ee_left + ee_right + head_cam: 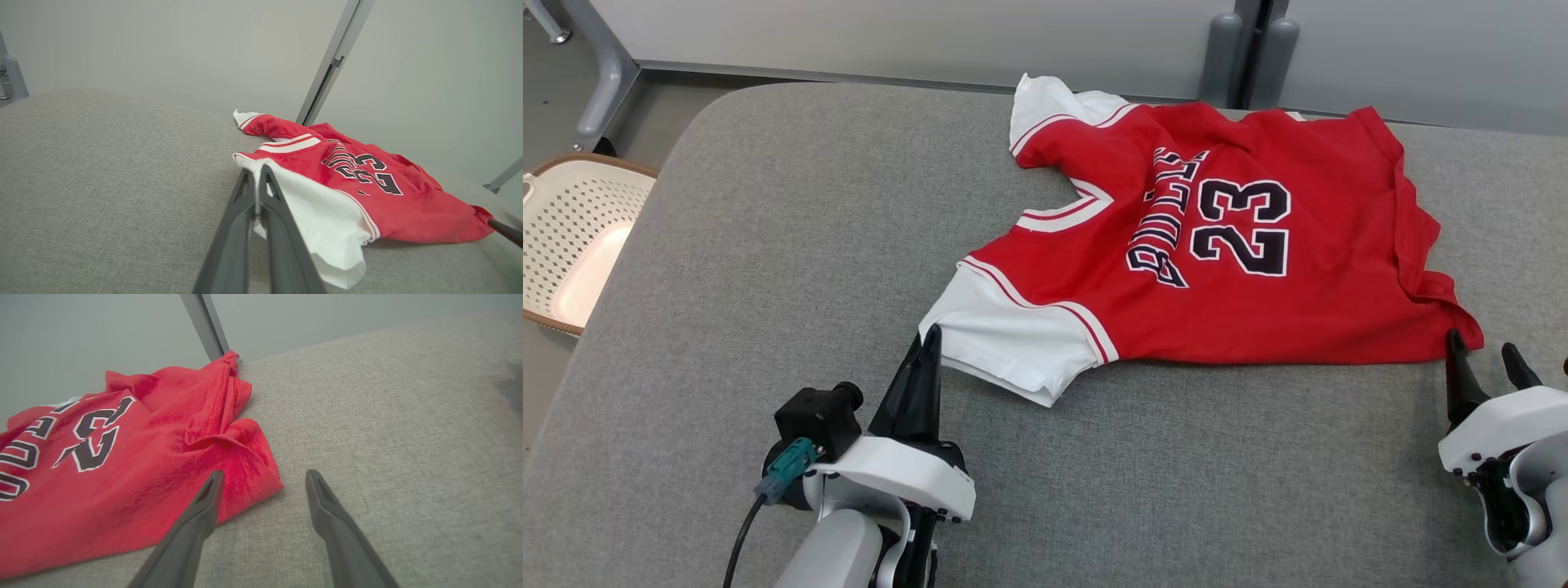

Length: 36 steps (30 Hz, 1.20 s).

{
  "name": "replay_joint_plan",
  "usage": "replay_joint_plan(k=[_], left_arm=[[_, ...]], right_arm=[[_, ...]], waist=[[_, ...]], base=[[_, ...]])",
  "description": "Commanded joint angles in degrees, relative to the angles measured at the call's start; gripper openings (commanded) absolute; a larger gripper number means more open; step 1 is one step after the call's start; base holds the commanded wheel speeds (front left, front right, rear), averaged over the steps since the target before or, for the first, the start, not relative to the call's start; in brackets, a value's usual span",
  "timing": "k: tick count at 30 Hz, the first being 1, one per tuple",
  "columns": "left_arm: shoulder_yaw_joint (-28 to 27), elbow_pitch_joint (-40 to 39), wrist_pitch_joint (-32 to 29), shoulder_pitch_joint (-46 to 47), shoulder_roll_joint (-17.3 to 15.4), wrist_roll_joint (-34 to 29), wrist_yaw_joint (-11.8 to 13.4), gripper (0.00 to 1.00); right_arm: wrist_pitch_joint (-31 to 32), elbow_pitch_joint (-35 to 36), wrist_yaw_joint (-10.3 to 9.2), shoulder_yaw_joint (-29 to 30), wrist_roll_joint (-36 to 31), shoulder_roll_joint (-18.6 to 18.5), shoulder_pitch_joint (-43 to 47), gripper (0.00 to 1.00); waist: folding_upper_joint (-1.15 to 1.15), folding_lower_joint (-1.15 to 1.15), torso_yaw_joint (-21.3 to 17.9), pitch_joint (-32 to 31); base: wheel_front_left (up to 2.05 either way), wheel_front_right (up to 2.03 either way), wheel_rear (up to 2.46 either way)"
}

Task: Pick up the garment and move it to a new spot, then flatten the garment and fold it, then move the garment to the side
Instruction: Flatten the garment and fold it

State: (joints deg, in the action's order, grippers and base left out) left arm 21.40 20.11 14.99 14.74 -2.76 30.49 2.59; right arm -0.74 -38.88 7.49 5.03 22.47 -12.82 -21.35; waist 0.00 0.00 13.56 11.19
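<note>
Now, red jersey [1217, 245] spread number-up on grey pad [768, 245], centre-right of the head view. Clenched on its white sleeve corner, lower centre-left: left gripper [929, 335]. Released, fingers parted astride the red hem corner at lower right, one finger over cloth: right gripper [1482, 343]. Off the pad, at left edge: white basket [580, 237]

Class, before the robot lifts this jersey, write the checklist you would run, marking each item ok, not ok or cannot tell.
1. Left tool shut on the white sleeve: ok.
2. Right tool gripping the red hem corner: not ok, it stands open.
3. Jersey lying flat: not ok, hem side bunched.
4. Free grey surface for a new spot: ok.
5. Left grip holding both sleeve layers: cannot tell.
</note>
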Motion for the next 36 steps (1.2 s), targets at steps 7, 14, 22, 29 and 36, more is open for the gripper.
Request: replay_joint_plan(k=[7,14,22,29,36], left_arm=[[0.4,-0.4,0.2,0.5,-0.3,-0.1,0.2,0.0],[0.9,-0.5,0.2,1.1,-0.3,0.0,0.2,0.0],[1.0,-0.5,0.2,1.8,-0.3,0.0,0.0,0.0],[-2.5,-2.8,0.2,1.9,-0.3,2.7,-1.1,0.0],[-6.8,-6.9,0.2,4.2,-0.3,6.4,-2.4,0.0]], right_arm=[[0.0,-3.2,0.0,-0.6,-0.1,-1.3,-2.9,1.0],[0.9,-7.6,0.0,-0.8,0.6,-1.9,-5.2,1.0],[0.6,-9.4,-0.01,-2.0,4.3,-1.6,-6.5,0.0],[2.0,-3.2,0.0,-5.0,12.5,-1.6,-4.7,0.0],[6.6,8.1,0.0,-7.4,23.0,-2.0,-3.0,0.0]], waist=[[0.0,0.0,0.4,1.1],[0.0,0.0,0.8,1.6],[0.0,0.0,0.5,1.9],[0.0,0.0,-1.2,-0.9],[0.0,0.0,-3.7,-4.6]], base=[[0.0,0.0,0.0],[0.0,0.0,0.0],[0.0,0.0,0.0],[0.0,0.0,0.0],[0.0,0.0,0.0]])
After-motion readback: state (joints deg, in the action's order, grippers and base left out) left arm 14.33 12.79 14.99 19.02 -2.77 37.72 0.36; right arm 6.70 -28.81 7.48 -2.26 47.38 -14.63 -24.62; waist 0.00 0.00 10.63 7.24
